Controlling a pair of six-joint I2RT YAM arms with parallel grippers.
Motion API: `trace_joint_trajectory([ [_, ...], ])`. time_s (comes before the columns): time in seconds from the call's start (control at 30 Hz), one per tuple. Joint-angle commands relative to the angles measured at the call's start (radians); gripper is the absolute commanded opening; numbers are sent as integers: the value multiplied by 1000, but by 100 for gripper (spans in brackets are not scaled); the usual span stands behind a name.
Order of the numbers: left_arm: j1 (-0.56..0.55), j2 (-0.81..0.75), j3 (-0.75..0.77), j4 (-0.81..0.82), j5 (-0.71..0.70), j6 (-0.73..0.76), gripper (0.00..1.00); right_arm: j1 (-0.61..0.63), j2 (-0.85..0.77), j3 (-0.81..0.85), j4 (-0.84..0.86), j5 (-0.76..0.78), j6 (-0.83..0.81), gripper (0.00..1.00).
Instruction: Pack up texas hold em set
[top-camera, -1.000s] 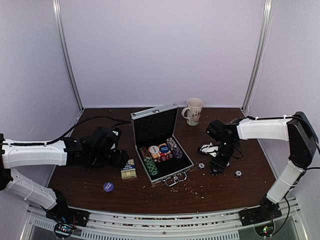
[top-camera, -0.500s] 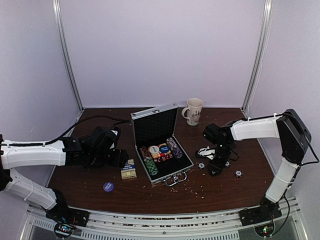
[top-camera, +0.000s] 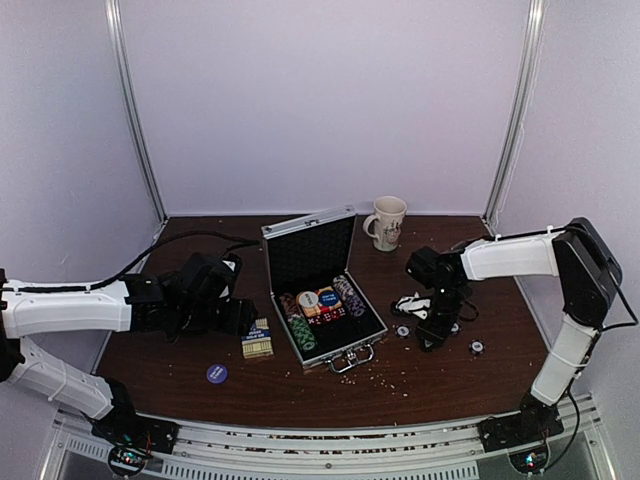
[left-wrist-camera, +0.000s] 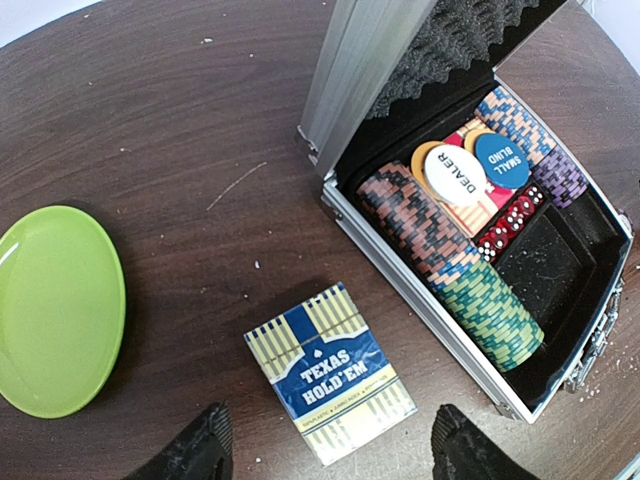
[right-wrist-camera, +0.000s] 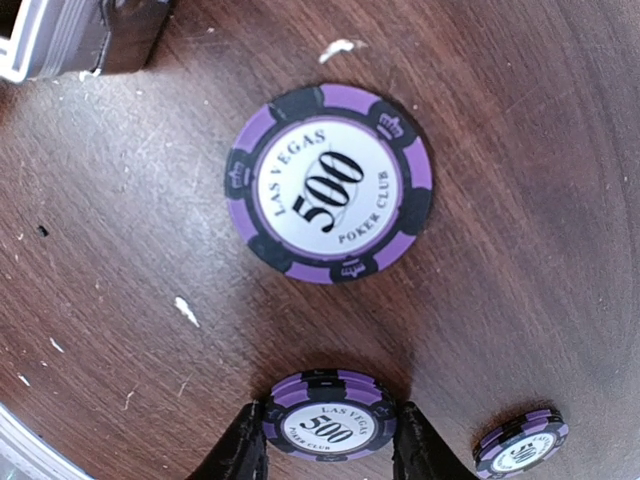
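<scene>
Right fingers (right-wrist-camera: 243, 452) are pinching a little stack of purple chips (right-wrist-camera: 328, 418) by its edges, flat on the table. A single 500 chip (right-wrist-camera: 328, 182) lies just ahead and another small stack (right-wrist-camera: 518, 452) sits off to one side. The open case (right-wrist-camera: 50, 40) is further ahead. My worry: round edges and several chips, so the bottom one could slide out on the lift. Left fingers (left-wrist-camera: 200, 452) are spread wide, hanging above the card deck box (left-wrist-camera: 330, 385).
</scene>
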Motion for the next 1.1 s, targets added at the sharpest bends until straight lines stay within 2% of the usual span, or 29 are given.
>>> trace_joint_trajectory([
  [0.0,1,-11,-7,40,0,-8,70,6,3,20,-22,-22,18,30],
  [0.3,0,-15,-5,35,4,-18,70,11,-150,40,154,-63,65,29],
  [0.53,0,-18,11,22,7,-35,70,74,-221,-47,522,-62,158,29],
  [0.7,0,-33,18,4,6,-45,70,161,-218,-70,713,-19,205,29],
  [1.07,-2,-65,1,-5,-7,-49,70,252,-146,-98,790,84,258,28],
])
